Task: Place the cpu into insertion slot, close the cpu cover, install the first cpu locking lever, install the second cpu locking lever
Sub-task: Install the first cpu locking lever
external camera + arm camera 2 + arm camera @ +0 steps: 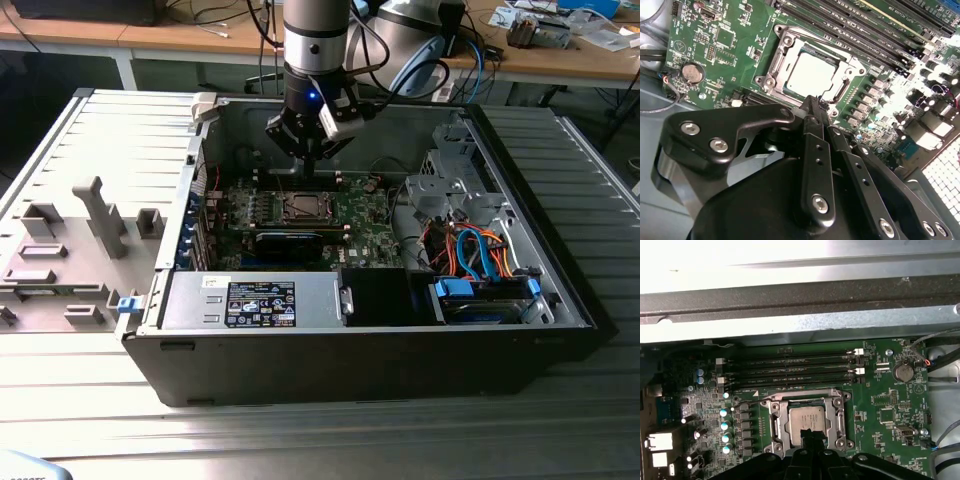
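The gripper [816, 104] hangs over the socket, fingers pinched together on nothing. The cpu [811, 76] sits seated just beyond its tips, under the cpu cover [808, 402]

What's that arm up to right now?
Fingers shut, empty, at the socket edge. Cpu seated, cpu cover closed around it. Nothing in the way.
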`<state>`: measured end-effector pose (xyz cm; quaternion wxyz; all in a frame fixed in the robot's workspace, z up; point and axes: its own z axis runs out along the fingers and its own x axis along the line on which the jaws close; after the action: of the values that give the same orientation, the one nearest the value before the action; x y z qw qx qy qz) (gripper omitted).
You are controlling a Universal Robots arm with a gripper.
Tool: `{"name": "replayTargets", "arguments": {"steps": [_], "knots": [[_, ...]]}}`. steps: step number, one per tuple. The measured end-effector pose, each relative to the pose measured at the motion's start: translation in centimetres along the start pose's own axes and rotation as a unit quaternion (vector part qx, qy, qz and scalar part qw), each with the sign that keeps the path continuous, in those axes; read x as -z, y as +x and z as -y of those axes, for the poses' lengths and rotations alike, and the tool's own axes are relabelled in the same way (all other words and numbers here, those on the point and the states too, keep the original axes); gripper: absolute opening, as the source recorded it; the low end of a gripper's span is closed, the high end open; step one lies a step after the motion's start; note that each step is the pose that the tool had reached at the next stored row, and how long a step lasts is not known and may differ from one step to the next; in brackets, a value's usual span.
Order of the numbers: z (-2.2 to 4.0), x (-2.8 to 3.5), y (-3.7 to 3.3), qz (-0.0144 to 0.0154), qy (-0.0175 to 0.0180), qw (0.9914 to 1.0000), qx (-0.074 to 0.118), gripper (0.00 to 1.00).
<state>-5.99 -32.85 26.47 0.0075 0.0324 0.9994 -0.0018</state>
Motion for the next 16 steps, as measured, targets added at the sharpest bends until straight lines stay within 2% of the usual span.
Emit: {"name": "replayTargets", "arguments": {"steps": [16], "knots": [[0.00, 0.00, 0.00, 0.0000, -0.0002, 0.99991, 0.013, 0.11]]}}
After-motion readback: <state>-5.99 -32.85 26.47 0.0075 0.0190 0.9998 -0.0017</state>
